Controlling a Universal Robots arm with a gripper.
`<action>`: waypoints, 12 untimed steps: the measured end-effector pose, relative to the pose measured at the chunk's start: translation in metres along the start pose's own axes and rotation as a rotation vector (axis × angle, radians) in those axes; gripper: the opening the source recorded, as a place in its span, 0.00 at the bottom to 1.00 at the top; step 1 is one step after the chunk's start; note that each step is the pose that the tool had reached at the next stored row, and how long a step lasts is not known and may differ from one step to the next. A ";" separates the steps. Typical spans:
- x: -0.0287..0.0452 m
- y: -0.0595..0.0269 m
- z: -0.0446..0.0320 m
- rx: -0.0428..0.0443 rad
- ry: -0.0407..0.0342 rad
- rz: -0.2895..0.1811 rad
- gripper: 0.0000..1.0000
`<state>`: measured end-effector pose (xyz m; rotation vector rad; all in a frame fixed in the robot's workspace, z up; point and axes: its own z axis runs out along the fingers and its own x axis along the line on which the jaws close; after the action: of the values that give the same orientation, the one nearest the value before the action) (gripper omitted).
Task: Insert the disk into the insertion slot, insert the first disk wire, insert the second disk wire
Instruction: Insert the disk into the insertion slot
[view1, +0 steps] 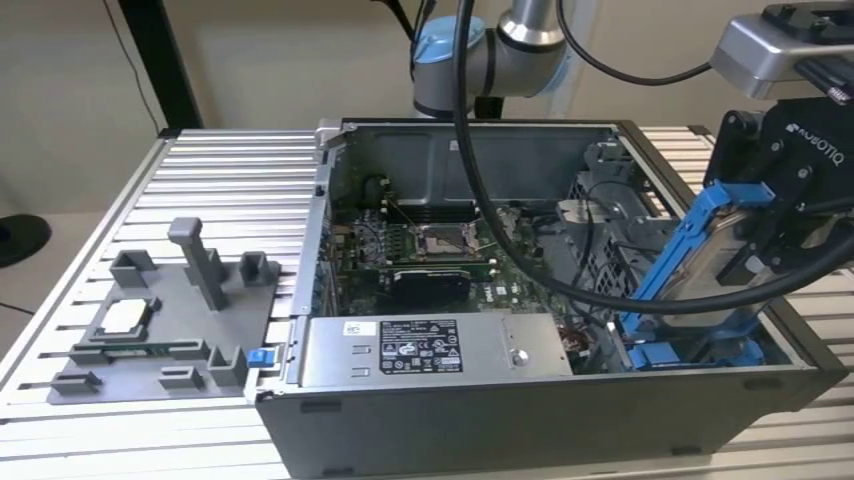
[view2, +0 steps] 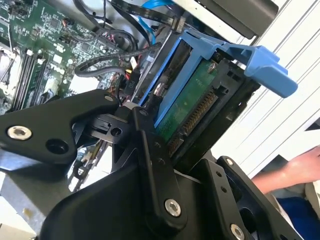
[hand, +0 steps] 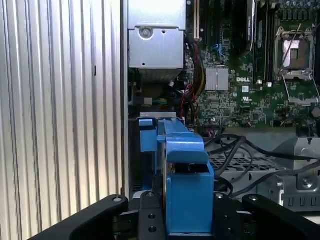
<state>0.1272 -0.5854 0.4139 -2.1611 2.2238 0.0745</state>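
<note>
We see the gripper (view1: 745, 255) clamped on the disk (view1: 694, 235), its fingers (view2: 147, 145) drawn narrow against the drive's flat faces. In the exterior view the disk stands tilted on edge at about three o'clock of the open computer case (view1: 534, 420). Its lower end is just above the insertion slot (view1: 683, 353) at four o'clock; we cannot tell whether they touch. The power-supply box (view1: 427, 350) lies at about seven o'clock. The case rests on the ribbed desk (view1: 227, 170).
</note>
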 end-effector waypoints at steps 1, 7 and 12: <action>-0.0002 0.0000 0.0007 0.0000 0.0001 0.000 0.00; -0.0017 0.0000 0.0054 0.0000 0.0000 0.000 0.00; -0.0022 0.0002 0.0085 0.0000 -0.0007 0.000 0.00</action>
<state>0.1270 -0.5827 0.4055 -2.1604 2.2238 0.0753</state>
